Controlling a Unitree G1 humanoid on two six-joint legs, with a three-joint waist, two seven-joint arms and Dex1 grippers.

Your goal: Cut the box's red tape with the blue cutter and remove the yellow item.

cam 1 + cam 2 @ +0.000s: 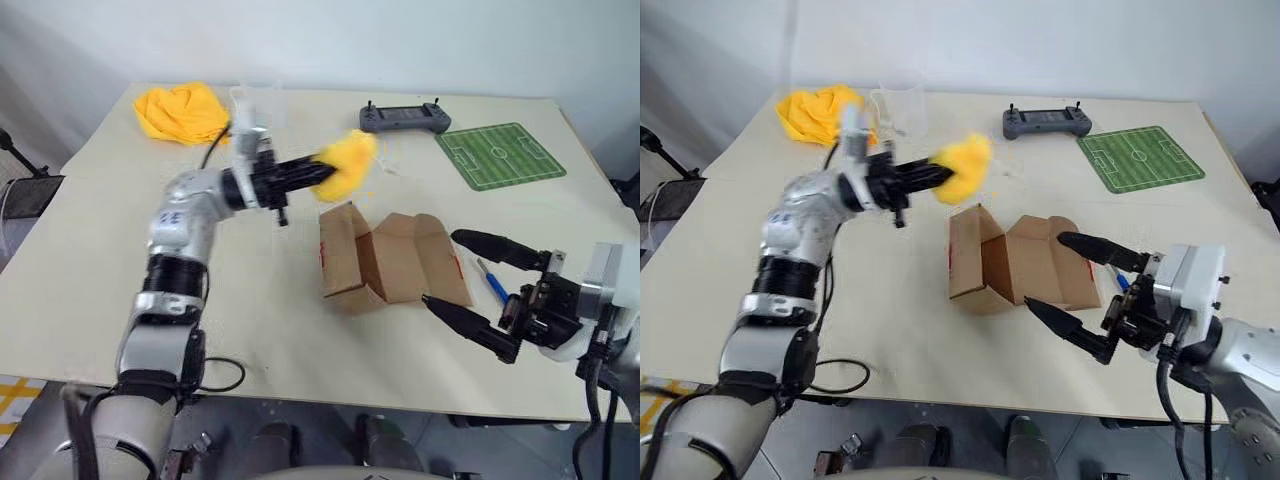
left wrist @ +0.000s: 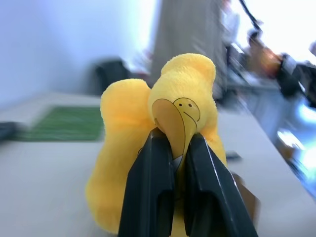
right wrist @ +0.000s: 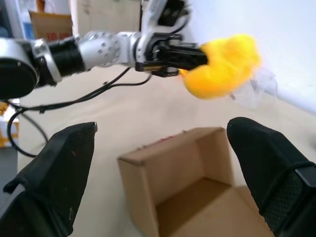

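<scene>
Yellow item (image 1: 348,166) hung in the air, pinched at its near side between the pressed-together fingers of the left tool (image 1: 318,174), above and just behind the opened box (image 1: 385,260) lying on the worktop (image 1: 90,260). Right tool (image 1: 470,278) hovered spread wide beside the box, the blue cutter (image 1: 491,280) lying between its fingers.

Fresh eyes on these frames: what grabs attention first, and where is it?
First, the yellow item, a soft toy, held in the air by the left gripper, shut on it above the table. Right below lies the box, opened, its flaps spread, at the table's middle. To its right the right gripper hangs open, with the blue cutter lying on the table between its fingers in the head view.
</scene>
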